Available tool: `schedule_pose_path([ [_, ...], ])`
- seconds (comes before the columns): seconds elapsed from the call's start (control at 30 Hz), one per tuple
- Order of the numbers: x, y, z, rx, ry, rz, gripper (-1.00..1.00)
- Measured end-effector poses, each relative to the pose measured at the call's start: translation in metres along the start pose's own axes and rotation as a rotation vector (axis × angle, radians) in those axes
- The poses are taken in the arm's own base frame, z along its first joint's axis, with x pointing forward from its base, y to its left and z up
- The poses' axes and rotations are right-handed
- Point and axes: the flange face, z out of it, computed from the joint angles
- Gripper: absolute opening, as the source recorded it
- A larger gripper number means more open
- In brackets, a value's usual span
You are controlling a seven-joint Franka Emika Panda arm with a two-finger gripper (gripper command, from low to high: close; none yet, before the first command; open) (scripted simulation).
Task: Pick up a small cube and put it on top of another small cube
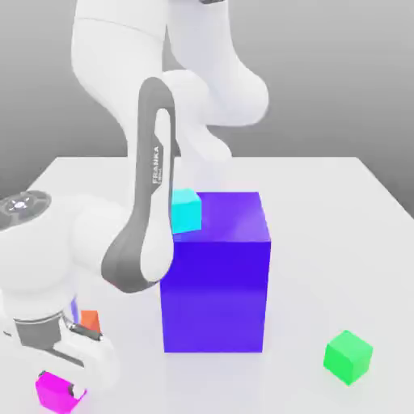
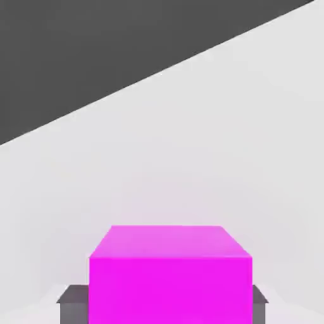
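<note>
Magenta smooth cube (image 2: 169, 288): I have my two-finger gripper (image 2: 169, 307) closed on its opposite sides, well apart from the bright green smooth cube (image 1: 348, 356).

From where I sit, the lower side of the magenta cube (image 2: 169, 288) runs out past the hand view's edge, so I can't see where it ends, and the exterior view cuts off its bottom corner too, with the gripper (image 1: 61, 384) covering part of its top. The arm (image 1: 121, 48) is cropped at the exterior view's top and left, and it hides part of the cyan cube (image 1: 186, 212). I get just a piece of the orange cube (image 1: 90, 320), the rest tucked behind the hand.
</note>
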Motion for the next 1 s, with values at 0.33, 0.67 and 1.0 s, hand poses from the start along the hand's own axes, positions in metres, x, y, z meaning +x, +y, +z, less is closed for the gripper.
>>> schedule_pose_path([
  [0.33, -0.091, -0.058, -0.074, 0.005, -0.015, -0.343, -1.0],
  [0.67, -0.336, -0.109, -0.104, 0.005, -0.015, -1.182, -1.0],
  [1.0, -0.426, -0.096, -0.054, -0.001, -0.001, -1.494, 1.0],
])
